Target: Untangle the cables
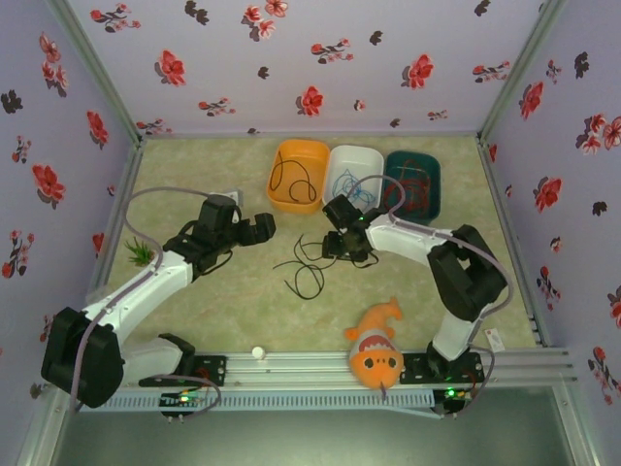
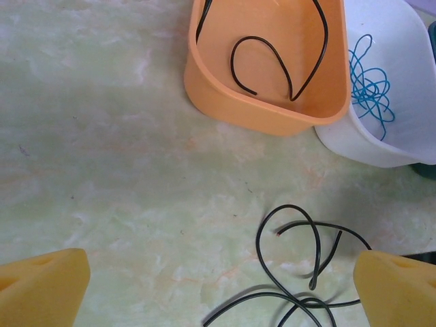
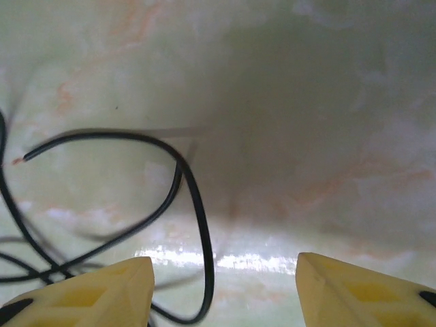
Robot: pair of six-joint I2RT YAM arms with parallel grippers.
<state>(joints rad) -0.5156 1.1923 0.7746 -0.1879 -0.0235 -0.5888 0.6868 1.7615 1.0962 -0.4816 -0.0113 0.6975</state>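
1. Black cable (image 2: pixel 317 255) lies on the surface (image 1: pixel 233 320) between the pincers, its loops cut off in the wrist views.
2. Left pincer (image 2: pixel 218 293) gapes wide, right pincer (image 3: pixel 225 286) partly open, both empty.
3. Blue cable (image 2: pixel 371 85), tangled in the white tray (image 2: pixel 381 146), blurs overhead.

right gripper (image 3: pixel 225 272) hanging partly open over the pale marbled table (image 3: pixel 306 102), black cable (image 3: pixel 102 135) looping right beside one yellow finger (image 3: pixel 102 289)
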